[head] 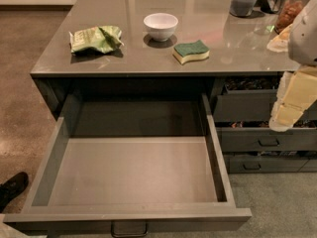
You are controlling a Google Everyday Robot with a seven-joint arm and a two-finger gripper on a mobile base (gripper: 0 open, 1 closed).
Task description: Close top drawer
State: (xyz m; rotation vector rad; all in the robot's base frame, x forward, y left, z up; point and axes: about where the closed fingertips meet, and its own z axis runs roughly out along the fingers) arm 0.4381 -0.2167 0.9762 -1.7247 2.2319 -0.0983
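- Broadly, the desk (pixel 148 58) fills the upper half of the view: a glossy grey top with a cabinet of drawers under its front edge.
- Next in size is the top drawer (pixel 133 167). It sits directly under the desk's front edge and is pulled far out toward the camera. It is wide and deep, matte grey, with a smooth bare inside and nothing in it. Its flat front lies along the bottom edge of the view.
- Judging by this, the closing has not begun: the drawer is fully open and nothing touches it. The next move calls for bringing the arm round to the outer face of the front, then pushing straight back toward the cabinet. Contact near the middle should keep the drawer from skewing.
- To the right stand narrower drawers (pixel 262 108), stacked and slightly open, with colourful packets showing over their edges.
- At the right edge hangs the gripper (pixel 283 119), a cream-coloured part in front of those narrower drawers, well apart from the top drawer's front. Its jaws are fully open.
- On the desk lie a crumpled green packet (pixel 95 38), a white bowl (pixel 160 25) and a green-and-yellow sponge (pixel 191 51), all behind the drawer's path.
- A dark shoe (pixel 12 187) rests on the floor near the drawer's left side.
- Smallest is the dark loop handle (pixel 129 229), centred on the drawer front.
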